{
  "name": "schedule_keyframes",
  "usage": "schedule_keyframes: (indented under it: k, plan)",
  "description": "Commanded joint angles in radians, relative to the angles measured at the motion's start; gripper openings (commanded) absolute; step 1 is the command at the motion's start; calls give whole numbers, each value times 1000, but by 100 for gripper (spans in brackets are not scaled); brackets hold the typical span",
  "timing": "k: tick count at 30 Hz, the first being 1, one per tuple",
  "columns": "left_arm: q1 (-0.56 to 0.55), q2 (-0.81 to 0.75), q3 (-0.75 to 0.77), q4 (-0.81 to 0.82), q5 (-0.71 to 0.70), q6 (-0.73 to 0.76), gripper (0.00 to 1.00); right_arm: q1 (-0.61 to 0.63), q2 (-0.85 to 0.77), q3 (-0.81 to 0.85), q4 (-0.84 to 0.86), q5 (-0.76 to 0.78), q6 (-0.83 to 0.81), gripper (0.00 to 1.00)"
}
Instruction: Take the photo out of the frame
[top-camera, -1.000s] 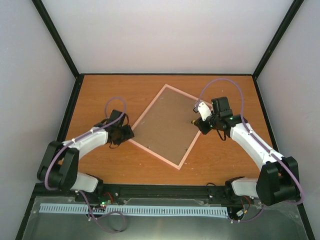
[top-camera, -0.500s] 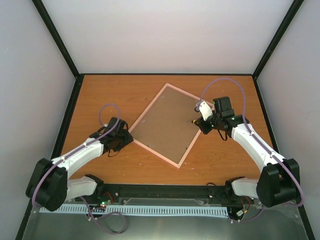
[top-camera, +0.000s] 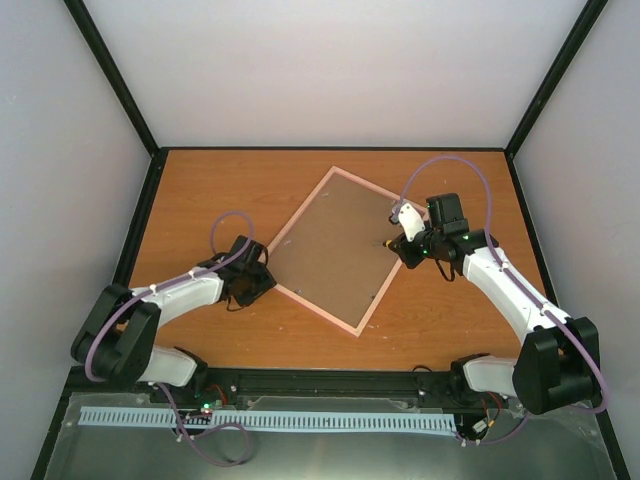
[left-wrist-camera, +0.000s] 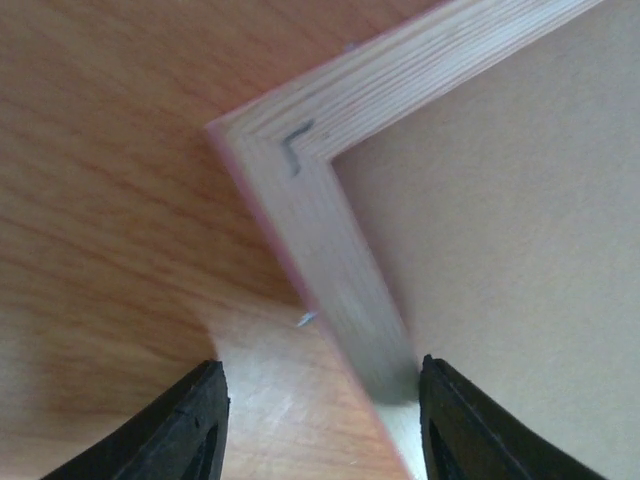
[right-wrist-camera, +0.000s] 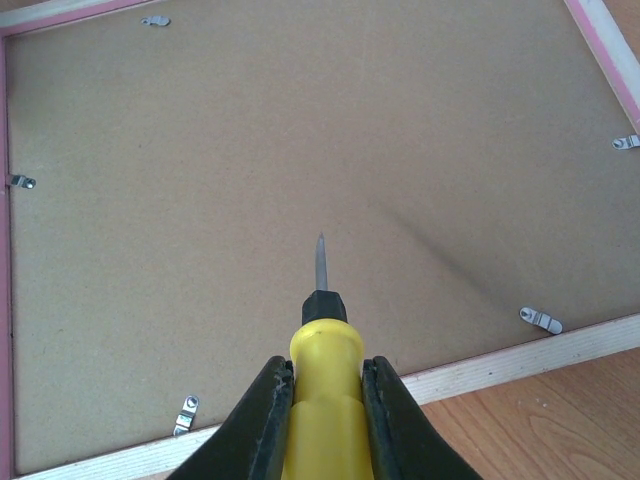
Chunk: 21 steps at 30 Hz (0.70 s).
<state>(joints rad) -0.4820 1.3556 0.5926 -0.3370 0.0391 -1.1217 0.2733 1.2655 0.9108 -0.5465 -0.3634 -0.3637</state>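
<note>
- On the desk (top-camera: 200, 180), the frame (top-camera: 310, 306) lies face down and turned diagonal, between the two arms.
- Inside it, the brown backing board (top-camera: 330, 250) fills the opening. The photo is not visible; judged to sit underneath, so not yet out.
- At the frame's left corner, the left hand (left-wrist-camera: 320, 400) is open, fingers straddling the rail; probably there to brace it.
- Over the board, the right hand (right-wrist-camera: 328, 400) is clamped on a yellow-handled screwdriver (right-wrist-camera: 325, 345), tip pointing at the board.
- Small metal clips (right-wrist-camera: 541, 319) overlap the board's edge. Step in hand: clip release. Next move calls for getting the tip against one clip and swinging it aside while the frame is held steady.
</note>
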Motion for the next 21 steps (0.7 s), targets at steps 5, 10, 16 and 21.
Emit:
schedule_keyframes:
  k: [5,10,16,21]
  plan:
    - [-13,141,106,-2,-17,8,49,-7,10,-9,2,-8,-19,3]
    - [-13,208,128,2,-39,62,40,-7,14,-7,1,-5,-21,3]
    - [-12,283,195,-9,-35,190,27,-8,12,-6,-2,-5,-28,3]
    - [-4,337,255,-43,-46,321,21,-7,6,-10,-3,-6,-28,3]
